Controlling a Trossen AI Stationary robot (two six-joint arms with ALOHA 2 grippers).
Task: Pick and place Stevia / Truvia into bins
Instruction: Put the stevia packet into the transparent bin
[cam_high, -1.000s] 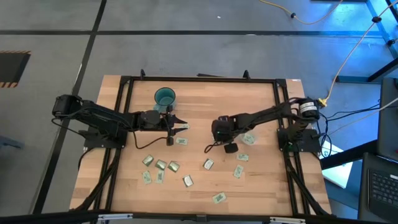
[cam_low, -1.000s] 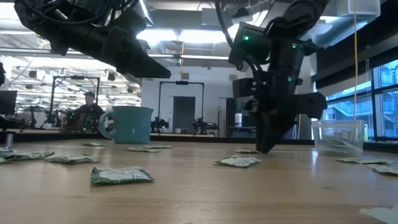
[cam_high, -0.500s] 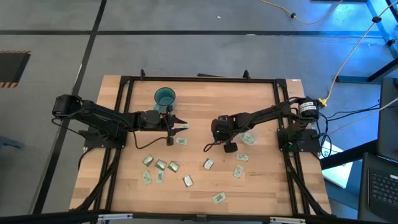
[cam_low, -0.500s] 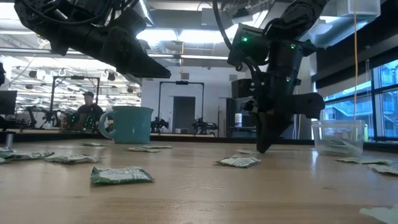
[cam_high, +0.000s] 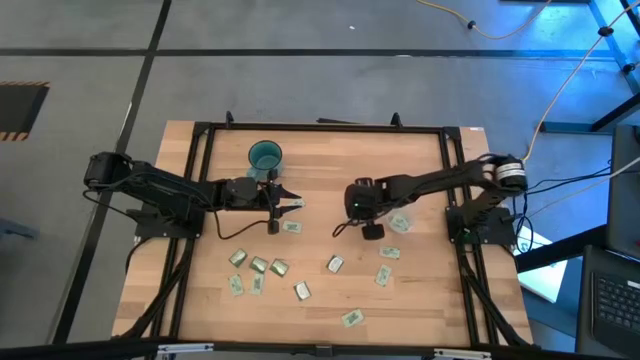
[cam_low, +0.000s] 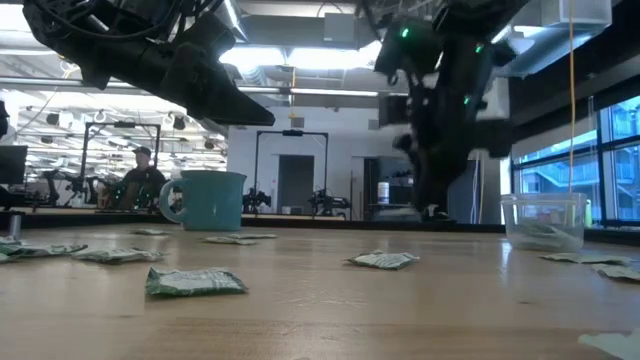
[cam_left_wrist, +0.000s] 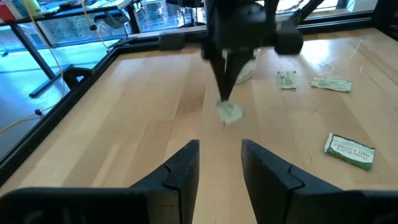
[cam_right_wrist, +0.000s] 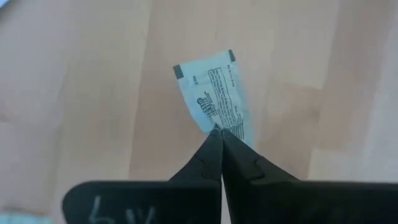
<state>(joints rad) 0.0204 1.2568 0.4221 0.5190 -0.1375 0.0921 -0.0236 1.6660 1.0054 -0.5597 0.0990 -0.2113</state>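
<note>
My right gripper (cam_left_wrist: 225, 98) is over the middle of the table, fingers pointing down, shut on a pale green-and-white sachet (cam_right_wrist: 214, 93) that also shows hanging below it in the left wrist view (cam_left_wrist: 229, 113). My left gripper (cam_left_wrist: 219, 163) hovers open above the table, left of centre (cam_high: 287, 205), near the teal cup (cam_high: 265, 156). The clear cup (cam_low: 545, 220) stands on the right with sachets in it. Several more sachets (cam_high: 290, 227) lie flat on the wood. My right gripper pinches the sachet between its two fingertips (cam_right_wrist: 213, 142) at the sachet's one short end (cam_right_wrist: 222, 126), coming from above and pointing down. The sachet is lifted clear of the table and hangs below the fingers (cam_left_wrist: 229, 113).
Loose sachets lie across the near half of the table (cam_high: 335, 264) (cam_high: 260, 265) (cam_high: 350, 318) and on the right (cam_high: 389, 253). The black frame rails (cam_high: 320, 128) run along the table's edges. Bare wood lies between the two arms. A person sits far behind the table (cam_low: 145, 170).
My right gripper has risen from the table top and moved slightly toward the right edge, and has closed. The sachet it holds has come up off the wood and now hangs clear. The left arm has kept still.
</note>
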